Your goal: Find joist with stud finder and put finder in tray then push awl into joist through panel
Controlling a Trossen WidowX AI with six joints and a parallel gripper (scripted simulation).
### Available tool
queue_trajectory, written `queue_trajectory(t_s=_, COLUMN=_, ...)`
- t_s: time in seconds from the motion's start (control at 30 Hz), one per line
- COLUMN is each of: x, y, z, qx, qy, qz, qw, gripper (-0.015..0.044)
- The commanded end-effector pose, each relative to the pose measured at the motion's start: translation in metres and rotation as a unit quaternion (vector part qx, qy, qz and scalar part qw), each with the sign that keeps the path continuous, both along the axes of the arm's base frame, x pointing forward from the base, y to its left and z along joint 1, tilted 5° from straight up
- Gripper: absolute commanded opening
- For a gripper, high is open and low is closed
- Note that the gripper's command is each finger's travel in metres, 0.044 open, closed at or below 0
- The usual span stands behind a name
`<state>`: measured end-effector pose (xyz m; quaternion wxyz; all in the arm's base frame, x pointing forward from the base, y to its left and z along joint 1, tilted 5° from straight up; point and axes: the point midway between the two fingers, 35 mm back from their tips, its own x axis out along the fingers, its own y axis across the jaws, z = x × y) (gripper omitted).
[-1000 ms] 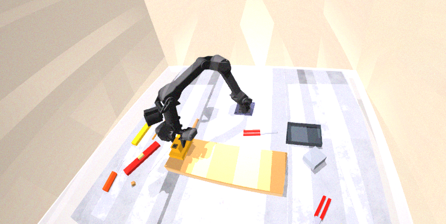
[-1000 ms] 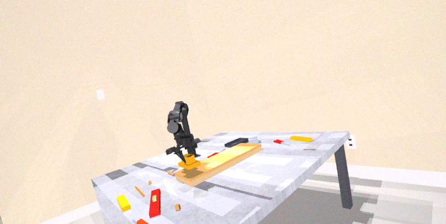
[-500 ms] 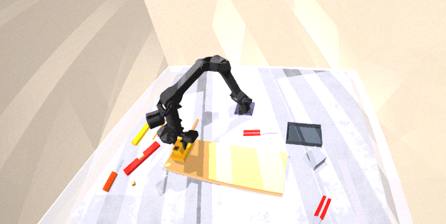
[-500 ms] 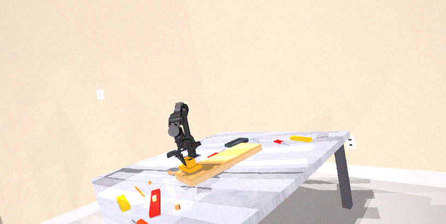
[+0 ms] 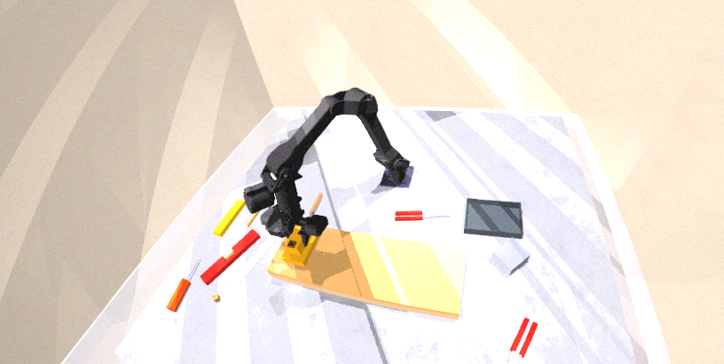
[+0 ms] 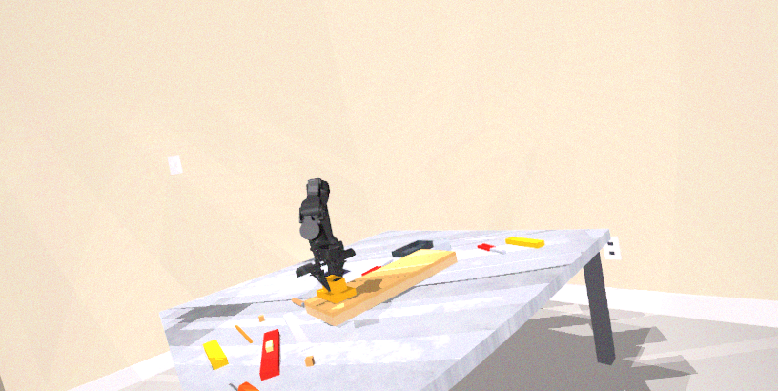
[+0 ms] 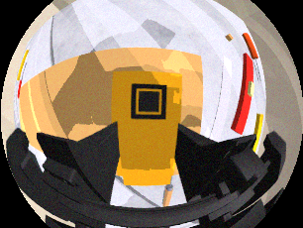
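Stud finder [image 5: 299, 249] in the black tool [image 5: 303, 233], clamped between both fingers, sits on the left end of the floor panel [image 5: 405, 280]; the yellow-orange body lies flat against the wood in the exterior view, its dark square window [image 7: 148, 101] facing up in the wrist view; the arm [image 5: 324, 122] arches from its base [image 5: 397, 170] at the far middle of the tabletop [image 5: 557, 158] and bends down over the panel's left edge; the tray [image 5: 493, 217], a dark grey shallow box, stands to the right of the base and beyond the panel's far right corner, well apart from the tool; the awl [image 5: 414, 216], tan-handled with a thin pale shaft, lies just beyond the panel's far left corner; a long red bar [image 5: 229, 257] and a yellow bar [image 5: 229, 217] lie left of the panel; an orange-handled screwdriver [image 5: 179, 293] rests near the left edge of the tabletop; a pale grey block [image 5: 508, 257] sits just right of the panel; two red sticks [image 5: 523, 336] lie side by side at the near right.
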<state>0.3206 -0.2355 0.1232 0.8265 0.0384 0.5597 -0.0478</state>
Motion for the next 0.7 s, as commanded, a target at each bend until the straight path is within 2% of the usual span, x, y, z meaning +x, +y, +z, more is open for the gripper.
queue_trajectory(t_s=0.0, x=0.002, y=0.014, z=0.0, qx=0.0, qy=-0.001, qz=0.002, qw=1.0, gripper=0.0)
queue_trajectory(t_s=0.67, x=0.01, y=0.075, z=0.001, qx=0.003, qy=-0.001, qz=0.002, qw=1.0, gripper=0.0)
